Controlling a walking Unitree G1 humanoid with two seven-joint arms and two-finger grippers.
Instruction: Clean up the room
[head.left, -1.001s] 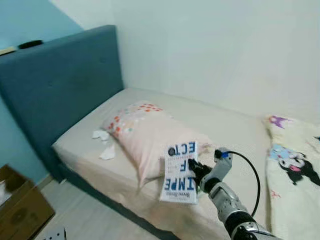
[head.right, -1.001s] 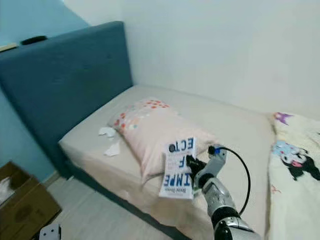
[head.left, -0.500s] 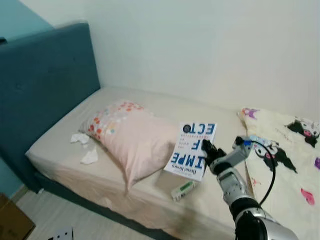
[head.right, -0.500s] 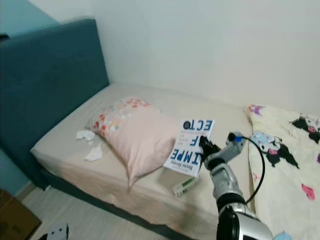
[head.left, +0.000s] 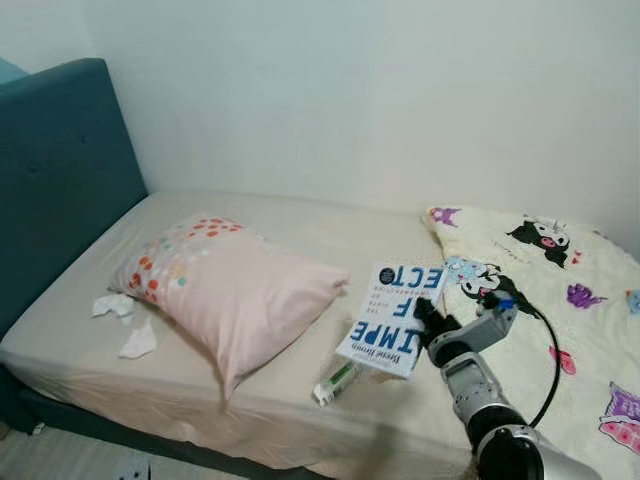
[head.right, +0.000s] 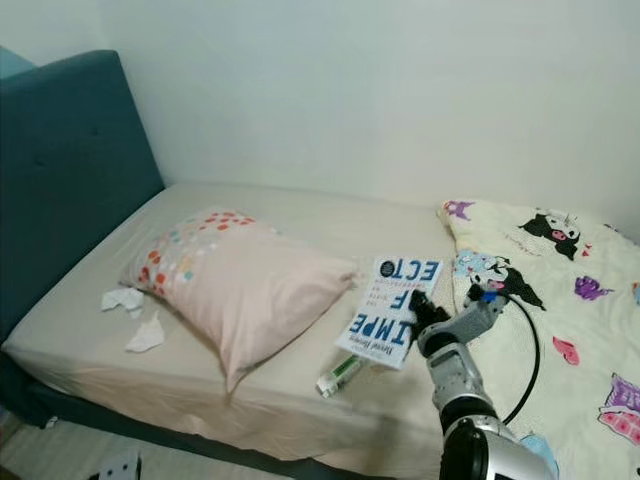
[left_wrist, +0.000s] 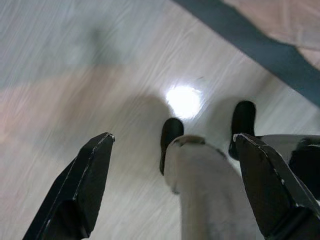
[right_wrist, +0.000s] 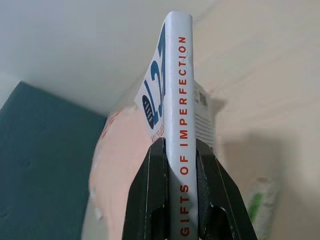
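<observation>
My right gripper (head.left: 428, 322) is shut on a white book with blue lettering (head.left: 392, 319), holding it up over the bed's front part, right of the pink pillow (head.left: 225, 292). The right wrist view looks along the book's spine (right_wrist: 181, 125), clamped between the two black fingers (right_wrist: 150, 195). A small white and green tube (head.left: 334, 382) lies on the sheet under the book. Crumpled white tissues (head.left: 126, 322) lie on the mattress left of the pillow. My left gripper (left_wrist: 172, 175) hangs open over the wooden floor beside my own leg.
The bed (head.left: 290, 225) has a beige sheet, a dark blue headboard (head.left: 55, 170) at the left and a white wall behind. A cartoon-print blanket (head.left: 555, 290) covers the bed's right part. A black cable loops from my right wrist.
The camera has swung right: the headboard and pillow slid left and the cartoon blanket came further into view. The book stays clamped in my right gripper. A tube on the sheet came into sight.
</observation>
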